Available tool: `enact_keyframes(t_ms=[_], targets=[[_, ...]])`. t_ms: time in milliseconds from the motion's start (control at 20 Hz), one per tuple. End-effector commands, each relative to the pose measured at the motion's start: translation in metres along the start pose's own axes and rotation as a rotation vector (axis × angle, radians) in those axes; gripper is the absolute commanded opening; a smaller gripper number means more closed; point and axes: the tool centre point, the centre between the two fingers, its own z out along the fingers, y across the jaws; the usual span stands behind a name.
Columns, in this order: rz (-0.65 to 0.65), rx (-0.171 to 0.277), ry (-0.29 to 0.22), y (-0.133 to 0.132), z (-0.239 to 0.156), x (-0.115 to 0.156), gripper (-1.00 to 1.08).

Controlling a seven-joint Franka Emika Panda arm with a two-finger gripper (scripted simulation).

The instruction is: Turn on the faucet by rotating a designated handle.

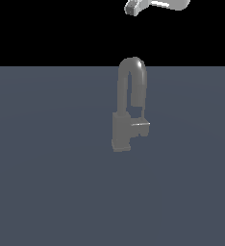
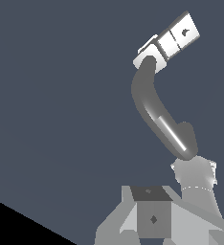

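The dull grey faucet (image 1: 122,132) stands upright in the middle of the exterior view, its blocky base below a tall gooseneck spout (image 1: 133,72). The handle (image 1: 141,124), a chunky block with a bright edge, sticks out of the base toward the exterior view's right. My gripper (image 1: 132,8) hangs high above the spout at the picture's top edge, touching nothing. The wrist view looks down on the faucet (image 2: 154,107), with its bright base (image 2: 173,38) beyond the curved spout. Grey parts of my fingers (image 2: 152,217) fill the near edge, and their spacing is unclear.
The faucet stands on a flat blue-grey surface (image 1: 47,182) that stretches across both views. Black background lies beyond its far edge. No other objects are visible.
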Motion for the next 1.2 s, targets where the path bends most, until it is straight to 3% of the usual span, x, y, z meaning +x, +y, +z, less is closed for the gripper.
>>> enact_keyframes(t_ms=[0, 600, 1150], targets=[[0.034, 0.034, -0.04, 0.002, 0.001, 0.016, -1.0], [0.21, 0.208, -0.244, 0.021, 0.02, 0.095, -1.0], [0.4, 0.395, -0.46, 0.049, 0.06, 0.168, -1.0]])
